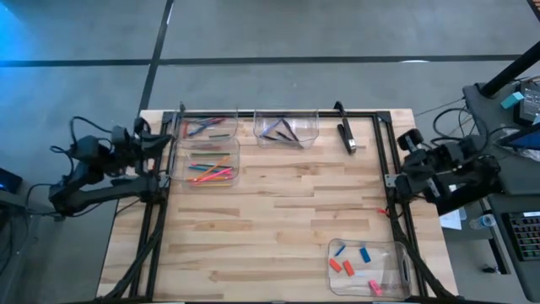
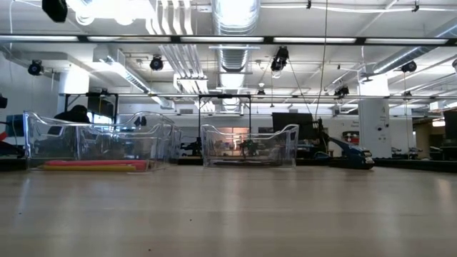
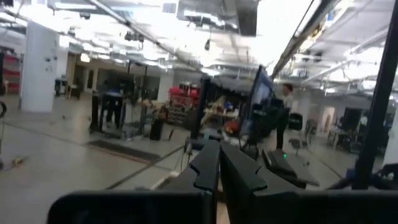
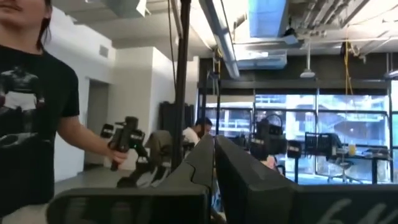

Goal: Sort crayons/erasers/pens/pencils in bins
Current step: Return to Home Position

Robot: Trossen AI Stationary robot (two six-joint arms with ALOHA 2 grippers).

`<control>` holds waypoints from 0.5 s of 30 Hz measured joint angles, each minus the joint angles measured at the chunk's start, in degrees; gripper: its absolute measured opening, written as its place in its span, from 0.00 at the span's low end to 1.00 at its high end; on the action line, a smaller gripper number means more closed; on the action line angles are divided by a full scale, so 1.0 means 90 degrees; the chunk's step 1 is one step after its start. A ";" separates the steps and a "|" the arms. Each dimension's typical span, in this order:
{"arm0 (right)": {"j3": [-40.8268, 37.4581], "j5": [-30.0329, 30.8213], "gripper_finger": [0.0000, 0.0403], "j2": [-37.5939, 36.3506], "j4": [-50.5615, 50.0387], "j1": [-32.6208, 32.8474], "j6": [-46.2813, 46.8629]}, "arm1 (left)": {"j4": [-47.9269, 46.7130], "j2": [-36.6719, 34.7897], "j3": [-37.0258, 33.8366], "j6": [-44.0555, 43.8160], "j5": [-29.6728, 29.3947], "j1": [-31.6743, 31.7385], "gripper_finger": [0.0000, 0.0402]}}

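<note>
High view shows me dark pens [image 1: 285, 131] in the far middle bin [image 1: 314, 139] and erasers [image 1: 347, 268] in the near right bin [image 1: 390, 250], while the left gripper [image 3: 219, 149] and right gripper [image 4: 214, 142], both clenched on nothing, sit at the table's [image 1: 278, 211] opposite side edges.

No legible text, label, brand, number or sign on anything in view.

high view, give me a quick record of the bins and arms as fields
eraser bin: lower right, blue and red-orange erasers inside
pen bin: top middle, dark pens inside
left bins: top left, one behind the other, coloured sticks inside
left end effector: shut, at table's left side
right end effector: shut, at table's right side
</note>
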 joint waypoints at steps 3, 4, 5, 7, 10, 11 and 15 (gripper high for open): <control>-0.0748 -0.0004 0.02 -0.0433 0.0663 0.0000 0.0153 | 0.0008 -0.0466 -0.0537 -0.0001 0.0010 0.0000 0.00; -0.1015 -0.0006 0.02 -0.0591 0.0993 0.0000 0.0245 | 0.0034 -0.0655 -0.0702 -0.0002 0.0032 0.0000 0.00; -0.1263 -0.0001 0.02 -0.0746 0.1267 0.0000 0.0372 | 0.0064 -0.0823 -0.0877 0.0005 0.0091 0.0000 0.00; -0.1752 -0.0004 0.02 -0.1013 0.1737 0.0000 0.0466 | 0.0342 -0.0841 -0.1206 0.0033 0.0224 -0.0005 0.00; -0.2542 -0.0002 0.02 -0.1114 0.2226 0.0000 0.0420 | 0.0473 -0.0770 -0.1449 0.0119 0.0273 -0.0003 0.00; -0.2753 0.0008 0.02 -0.1095 0.2593 0.0000 0.0331 | 0.0600 -0.0708 -0.1551 0.0212 0.0292 -0.0002 0.00; -0.3760 0.0412 0.02 -0.0787 0.4101 -0.0002 0.0583 | 0.0946 -0.0599 -0.2131 0.0241 0.0546 -0.0005 0.00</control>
